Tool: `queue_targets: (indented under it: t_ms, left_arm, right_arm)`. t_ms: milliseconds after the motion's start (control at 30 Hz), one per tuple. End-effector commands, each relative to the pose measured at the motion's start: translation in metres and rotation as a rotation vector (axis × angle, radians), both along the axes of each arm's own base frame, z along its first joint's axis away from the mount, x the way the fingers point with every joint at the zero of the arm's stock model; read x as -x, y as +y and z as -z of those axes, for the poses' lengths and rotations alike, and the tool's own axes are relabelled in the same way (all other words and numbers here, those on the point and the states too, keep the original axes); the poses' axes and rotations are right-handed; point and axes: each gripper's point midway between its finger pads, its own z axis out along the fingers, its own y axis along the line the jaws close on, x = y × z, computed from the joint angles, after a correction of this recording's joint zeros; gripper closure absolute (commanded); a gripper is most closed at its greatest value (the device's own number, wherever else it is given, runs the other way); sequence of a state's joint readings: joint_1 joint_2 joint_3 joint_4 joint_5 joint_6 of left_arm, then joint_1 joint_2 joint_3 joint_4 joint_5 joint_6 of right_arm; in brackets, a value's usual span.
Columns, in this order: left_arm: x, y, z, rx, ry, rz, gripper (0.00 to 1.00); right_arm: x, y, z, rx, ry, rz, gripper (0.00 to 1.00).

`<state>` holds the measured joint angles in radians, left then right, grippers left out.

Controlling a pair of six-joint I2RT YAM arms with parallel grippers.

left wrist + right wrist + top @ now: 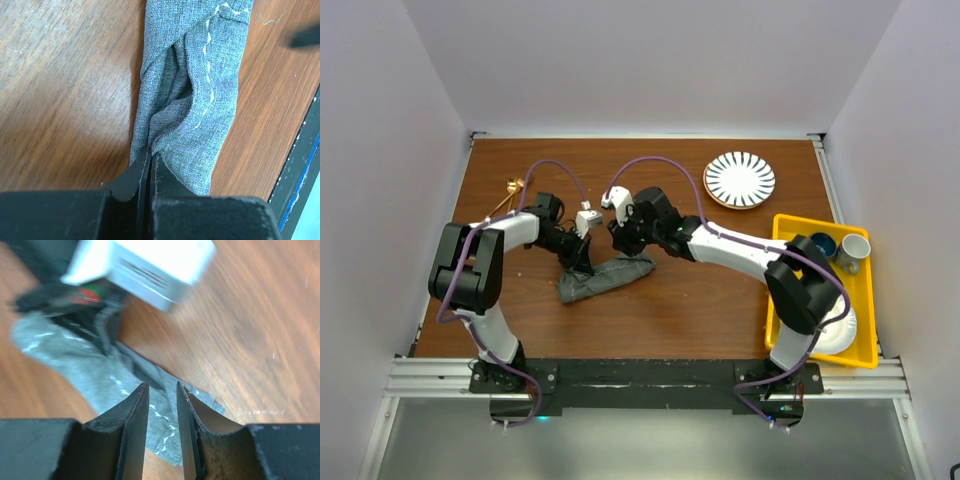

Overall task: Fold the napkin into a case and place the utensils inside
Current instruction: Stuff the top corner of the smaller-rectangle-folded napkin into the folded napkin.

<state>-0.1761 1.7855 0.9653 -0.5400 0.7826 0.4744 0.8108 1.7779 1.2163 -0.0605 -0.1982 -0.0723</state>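
Only up close: left jaws pinched on the napkin edge, right jaws slightly parted; overhead, utensils far left.

Left jaws tight, right jaws apart

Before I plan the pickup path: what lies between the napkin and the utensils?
Top view: the left arm crosses the stretch from utensils to napkin; otherwise bare table.

The napkin is speckled dark grey with pale hem stitching. At two o'clock the plate is white with dark radiating stripes. The tray is yellow, the table brown woodgrain.
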Motion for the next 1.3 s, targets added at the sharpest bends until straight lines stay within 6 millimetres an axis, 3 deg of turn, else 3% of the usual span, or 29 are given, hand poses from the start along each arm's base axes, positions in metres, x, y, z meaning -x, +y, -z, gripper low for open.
queue_targets:
  t_ms: [0, 133, 333, 600, 833, 1033, 1267]
  left_arm:
    - [0.009, 0.013, 0.021, -0.08, 0.044, 0.009, 1.0]
    - [0.009, 0.013, 0.021, -0.078, 0.051, 0.008, 1.0]
    - [0.01, 0.014, 0.024, -0.085, 0.063, 0.013, 1.0]
    - [0.005, 0.016, 0.017, -0.037, 0.085, -0.011, 0.99]
    - [-0.007, 0.005, -0.023, 0.136, 0.06, -0.03, 0.66]
    - [-0.033, -0.003, -0.05, 0.178, -0.009, -0.111, 0.53]
    - [-0.042, -0.008, -0.043, 0.103, -0.047, -0.133, 0.46]
  right_arm:
    - [0.023, 0.004, 0.0, -0.013, -0.034, -0.15, 0.67]
    - [0.029, 0.005, 0.017, 0.042, -0.081, -0.213, 0.67]
    - [0.015, 0.007, 0.051, 0.125, -0.097, -0.183, 0.68]
    - [0.008, -0.012, 0.088, 0.241, -0.073, -0.1, 0.69]
    - [0.017, -0.018, 0.098, 0.265, -0.04, -0.106, 0.69]
    - [0.019, -0.018, 0.1, 0.265, -0.035, -0.113, 0.7]
    - [0.018, -0.017, 0.101, 0.263, -0.034, -0.111, 0.7]
